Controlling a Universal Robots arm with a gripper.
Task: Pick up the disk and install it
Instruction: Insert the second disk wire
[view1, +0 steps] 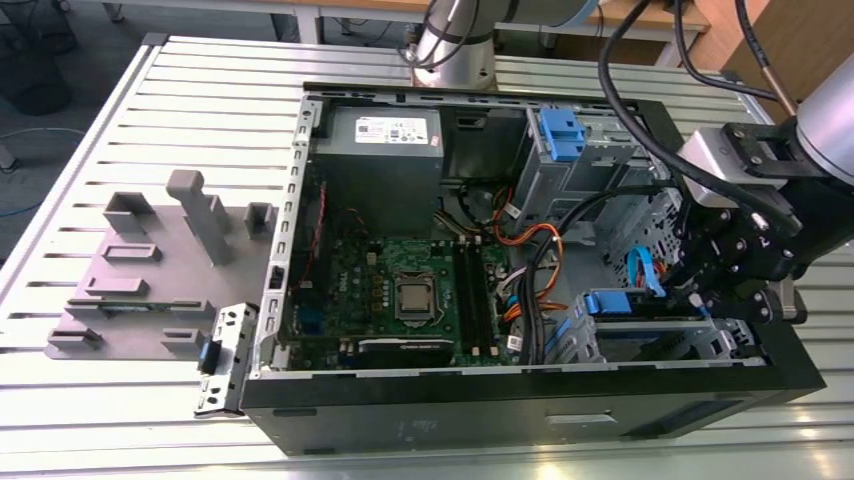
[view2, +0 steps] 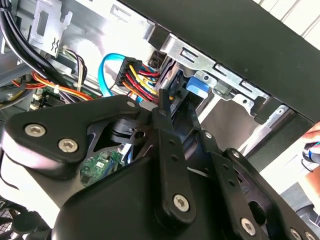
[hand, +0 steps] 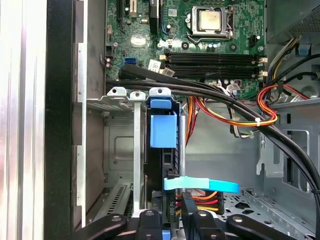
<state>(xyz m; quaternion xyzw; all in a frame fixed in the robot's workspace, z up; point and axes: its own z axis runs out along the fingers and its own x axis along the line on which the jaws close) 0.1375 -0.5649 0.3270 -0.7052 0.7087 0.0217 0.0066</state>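
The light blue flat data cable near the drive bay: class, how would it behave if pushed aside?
The light blue flat data cable would probably flex, since it curves in the second wrist view. It looks thin, so likely light. Plugged in beside the black claw, it may spring back.

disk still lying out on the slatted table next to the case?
No. In the first wrist view the disk stands on edge inside the case's drive cage.
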